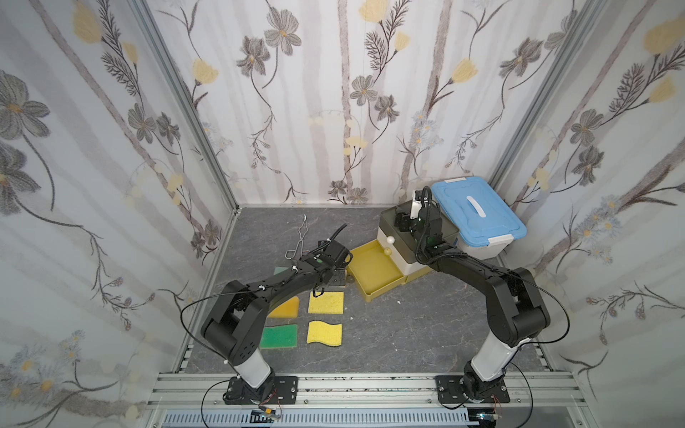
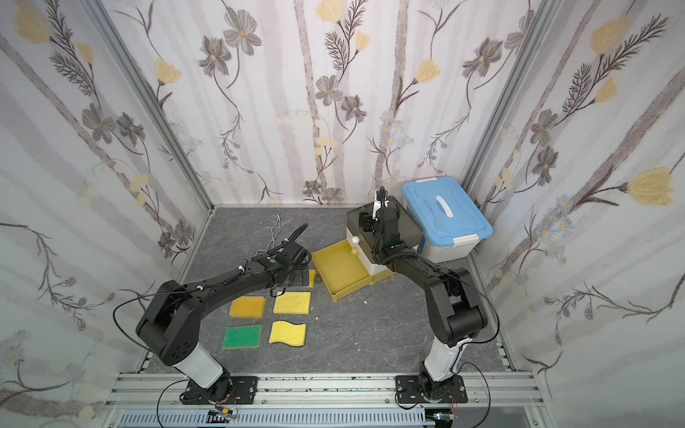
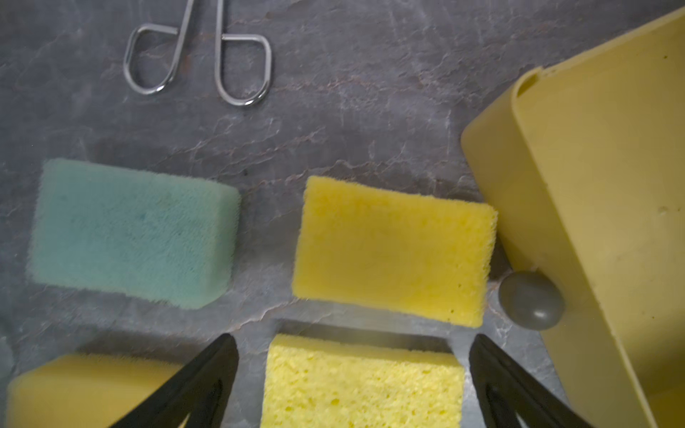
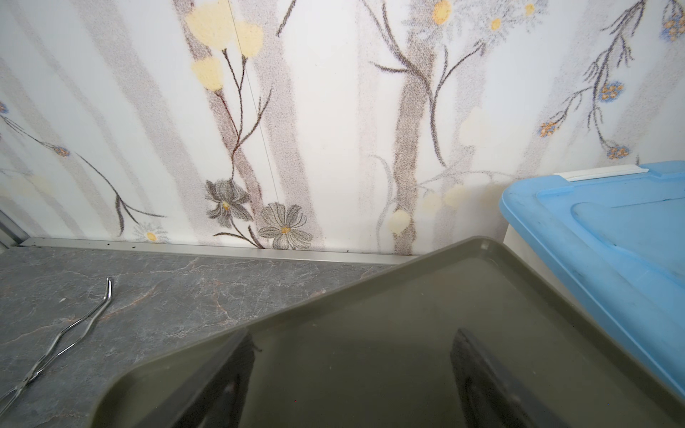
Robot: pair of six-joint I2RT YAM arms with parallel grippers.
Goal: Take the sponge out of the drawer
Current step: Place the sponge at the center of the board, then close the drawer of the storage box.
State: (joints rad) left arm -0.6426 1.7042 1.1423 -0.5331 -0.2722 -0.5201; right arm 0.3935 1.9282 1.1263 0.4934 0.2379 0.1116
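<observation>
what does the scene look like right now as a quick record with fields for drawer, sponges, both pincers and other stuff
drawer: yellow drawer pulled out of the cabinet, no sponge visible inside
sponges on table: teal sponge, bright yellow sponge beside the drawer, pale yellow sponge, orange sponge, green sponge, wavy yellow sponge
left pincer: open, empty, over the sponges
right pincer: open, empty, at the cabinet's olive top
other: metal tongs, blue-lidded box
</observation>
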